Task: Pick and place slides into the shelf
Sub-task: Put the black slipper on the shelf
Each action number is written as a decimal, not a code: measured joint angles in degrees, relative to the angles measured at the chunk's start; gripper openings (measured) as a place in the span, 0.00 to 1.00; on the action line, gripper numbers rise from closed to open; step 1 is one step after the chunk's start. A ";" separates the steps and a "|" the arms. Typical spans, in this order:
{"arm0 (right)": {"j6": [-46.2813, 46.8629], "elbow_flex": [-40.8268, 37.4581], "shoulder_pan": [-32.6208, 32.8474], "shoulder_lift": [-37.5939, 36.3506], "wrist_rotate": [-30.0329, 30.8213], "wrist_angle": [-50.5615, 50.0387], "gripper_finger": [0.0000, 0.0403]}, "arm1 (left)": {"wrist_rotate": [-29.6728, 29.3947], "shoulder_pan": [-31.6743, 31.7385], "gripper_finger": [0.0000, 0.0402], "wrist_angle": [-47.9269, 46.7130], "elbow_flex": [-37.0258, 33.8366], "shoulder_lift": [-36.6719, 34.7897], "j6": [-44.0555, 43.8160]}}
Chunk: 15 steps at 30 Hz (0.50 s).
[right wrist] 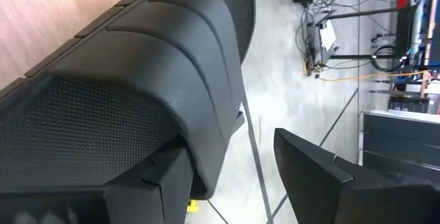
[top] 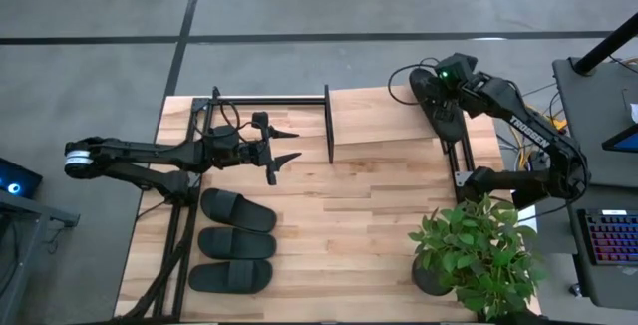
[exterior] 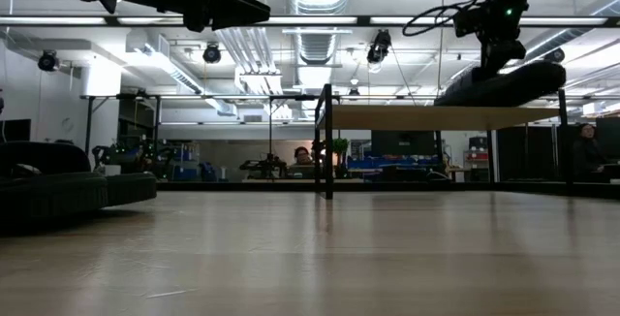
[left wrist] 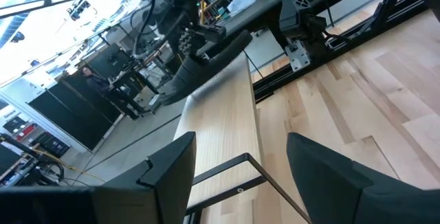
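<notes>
One black slide lies on the right end of the shelf's wood plank, its far end jutting past the plank's far edge. My right gripper hangs just above it, open and slanting down; in the right wrist view the slide's strap fills the picture beside one finger. Three more slides lie sole down in a row on the table's near left. My left gripper is open and level above the table, left of the plank, holding nothing. My right gripper is open over the slide on the shelf. One finger stands close against the strap's edge, and the other is clear of it, with floor showing in the gap. I cannot tell whether that finger touches the strap.
A bare black rack frame stands left of the plank, just beyond my left gripper. A potted plant sits at the table's near right. The middle of the table is bare wood. A desk with a keyboard stands off the right edge.
</notes>
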 joint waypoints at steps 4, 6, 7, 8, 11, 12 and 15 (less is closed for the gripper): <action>-0.03 -1.27 0.00 0.40 1.03 0.17 0.48 | 0.00 0.00 0.53 0.00 0.00 0.00 -0.02; -0.49 -1.80 0.00 0.42 1.07 0.18 0.49 | 0.00 0.00 0.53 -0.02 0.00 0.00 0.00; -0.43 -1.94 0.01 0.42 1.05 0.26 0.49 | 0.00 0.00 0.53 -0.02 0.00 0.00 0.00; -0.26 -1.98 0.02 0.42 1.03 0.23 0.50 | 0.00 0.00 0.53 -0.02 0.00 0.00 0.00; -0.03 -1.98 0.02 0.38 0.63 0.06 0.52 | 0.00 0.00 0.53 -0.03 0.00 0.00 0.00; -0.03 -1.97 0.02 0.33 0.54 -0.16 0.52 | 0.00 0.00 0.53 -0.04 0.00 0.00 0.00; -0.21 -1.77 0.06 0.31 -0.92 -0.78 0.53 | 0.00 0.00 0.53 -0.04 0.00 0.00 0.00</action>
